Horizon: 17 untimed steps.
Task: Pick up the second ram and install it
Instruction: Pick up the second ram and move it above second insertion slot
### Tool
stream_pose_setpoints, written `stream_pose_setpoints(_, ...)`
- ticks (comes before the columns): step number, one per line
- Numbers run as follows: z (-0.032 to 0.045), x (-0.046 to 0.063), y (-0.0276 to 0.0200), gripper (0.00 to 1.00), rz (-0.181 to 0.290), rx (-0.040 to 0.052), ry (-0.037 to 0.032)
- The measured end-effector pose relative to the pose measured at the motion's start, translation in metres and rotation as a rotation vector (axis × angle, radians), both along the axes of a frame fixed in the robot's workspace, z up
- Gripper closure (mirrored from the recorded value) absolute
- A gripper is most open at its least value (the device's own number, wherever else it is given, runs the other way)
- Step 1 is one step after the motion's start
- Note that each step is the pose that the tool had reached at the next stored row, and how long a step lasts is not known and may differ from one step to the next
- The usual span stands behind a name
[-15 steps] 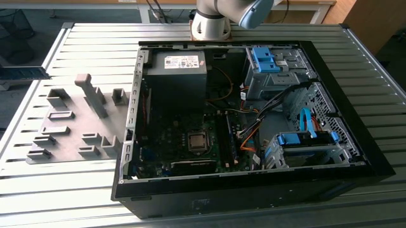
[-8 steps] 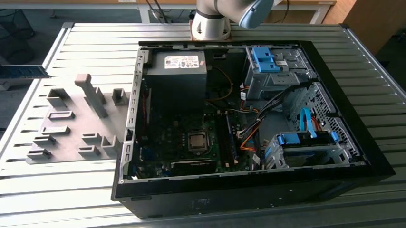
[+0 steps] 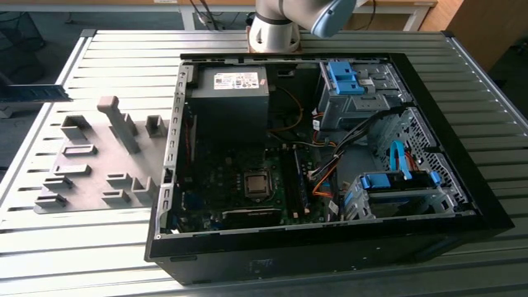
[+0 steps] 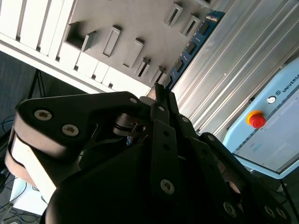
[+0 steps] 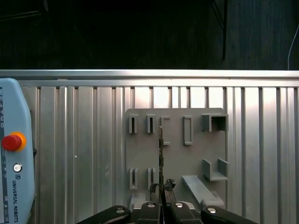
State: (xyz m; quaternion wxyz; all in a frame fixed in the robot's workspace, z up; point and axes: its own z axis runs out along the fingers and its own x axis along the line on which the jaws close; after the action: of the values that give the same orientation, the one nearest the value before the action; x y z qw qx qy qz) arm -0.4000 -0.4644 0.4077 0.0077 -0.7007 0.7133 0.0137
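The second ram point(image 4: 191, 46) is a long blue board with black chips, and my gripper point(image 4: 161, 91) is shut on one end of it. In the first wrist view the ram point(image 5: 160, 149) shows edge-on, standing out from the closed fingertips point(image 5: 154, 188) above the grey fixture plate point(image 5: 175, 154). In the exterior view the ram point(image 3: 37, 93) hangs in the air at the far left, beyond the fixture plate point(image 3: 91, 161). The open computer case point(image 3: 165, 185) lies at the exterior view's right of the plate, its motherboard point(image 3: 239, 176) facing up.
Inside the case are a power supply point(image 3: 231, 93), cables and light-blue drive-bay clips point(image 3: 342, 77). A teach pendant with a red button point(image 5: 11, 142) lies on the ribbed metal table point(image 5: 84, 140) beside the plate. The arm's base point(image 3: 276, 28) stands behind the case.
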Motion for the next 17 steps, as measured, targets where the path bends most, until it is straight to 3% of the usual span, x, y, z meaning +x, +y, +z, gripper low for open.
stream_pose_setpoints(17,0.0,0.047,0.0,0.86,0.0,0.0,0.0001)
